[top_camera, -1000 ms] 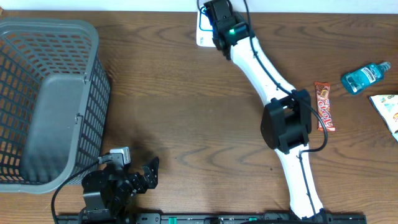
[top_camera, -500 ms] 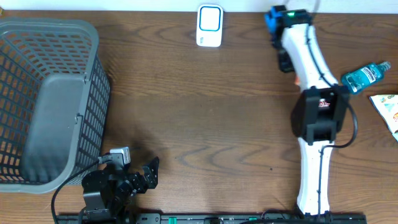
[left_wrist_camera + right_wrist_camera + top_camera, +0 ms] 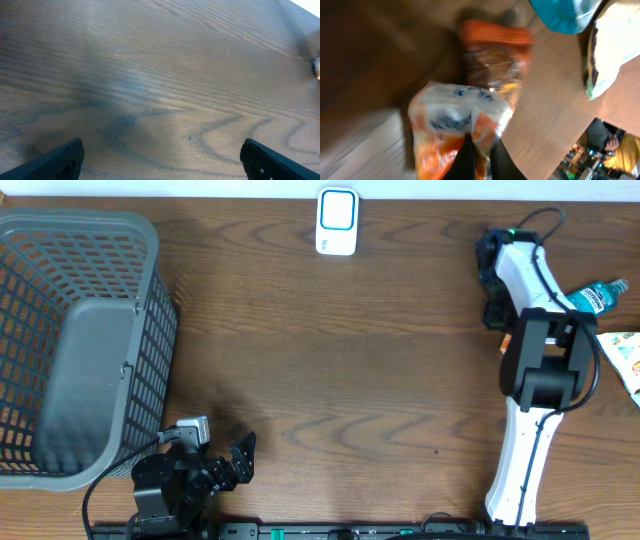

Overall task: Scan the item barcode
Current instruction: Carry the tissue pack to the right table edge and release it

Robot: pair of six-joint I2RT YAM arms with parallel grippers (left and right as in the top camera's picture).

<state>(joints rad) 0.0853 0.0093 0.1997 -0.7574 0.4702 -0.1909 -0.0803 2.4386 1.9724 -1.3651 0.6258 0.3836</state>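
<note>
Above the candy bar (image 3: pixel 495 55) at the upper right of the worktop (image 3: pixel 300 360), an orange-and-white packet (image 3: pixel 452 122) is pinched in the closed right claw (image 3: pixel 477 150), best held flat, barcode outward, for the scanner (image 3: pixel 337 222) at top centre; the left claw (image 3: pixel 161 155) is open.

Mock shop checkout, scanner (image 3: pixel 336 222), basket (image 3: pixel 152 310), snack packet (image 3: pixel 454 117), mouthwash bottle (image 3: pixel 600 295)

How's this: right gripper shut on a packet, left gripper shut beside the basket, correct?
No. The left gripper is open, jaws wide apart in the left wrist view. The right gripper is shut on the packet, and the left rests beside the basket.
</note>
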